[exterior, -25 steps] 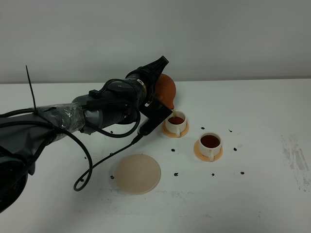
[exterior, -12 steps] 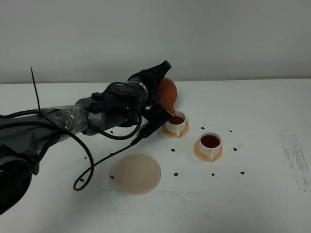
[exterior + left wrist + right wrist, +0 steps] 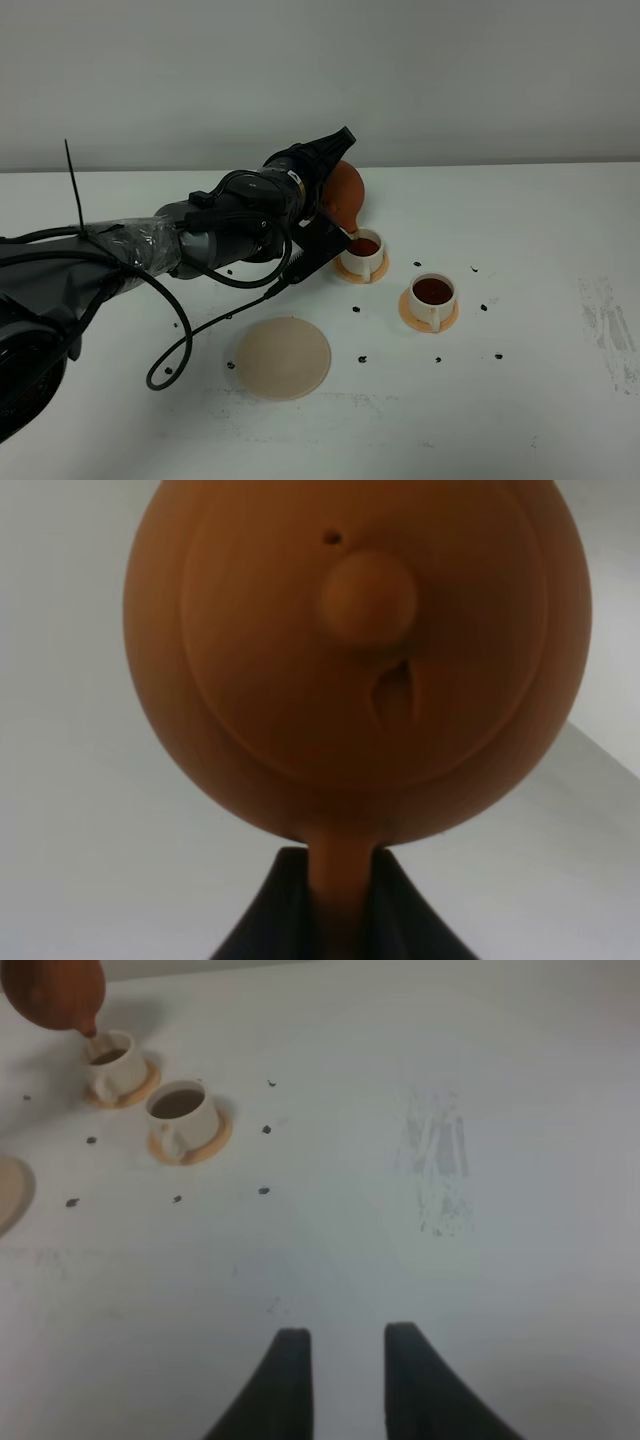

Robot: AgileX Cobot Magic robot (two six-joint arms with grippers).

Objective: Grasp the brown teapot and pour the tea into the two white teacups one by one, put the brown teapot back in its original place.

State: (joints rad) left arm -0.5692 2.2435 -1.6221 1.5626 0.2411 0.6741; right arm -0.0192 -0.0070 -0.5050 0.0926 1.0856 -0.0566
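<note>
My left gripper (image 3: 322, 178) is shut on the loop handle of the brown teapot (image 3: 345, 193) and holds it tilted, spout down over the far teacup (image 3: 362, 252). That cup holds dark tea (image 3: 363, 246). The near teacup (image 3: 433, 296) on its orange saucer (image 3: 412, 312) is full of tea too. The left wrist view shows the teapot's lid and knob (image 3: 368, 595), with the handle between my dark fingers (image 3: 262, 920). The beige coaster (image 3: 283, 357) lies bare in front. My right gripper (image 3: 345, 1385) hovers empty over the table, jaws slightly apart, away from both cups (image 3: 183, 1110).
Several small dark specks (image 3: 363, 357) lie around the cups. A black cable (image 3: 185, 345) loops on the table beside the coaster. A scuffed patch (image 3: 610, 325) marks the table's right side. A grey wall stands behind.
My left arm has shifted slightly right and the wrist has turned a little. The teapot stays tilted over the far cup. Cups and coaster have not moved.
</note>
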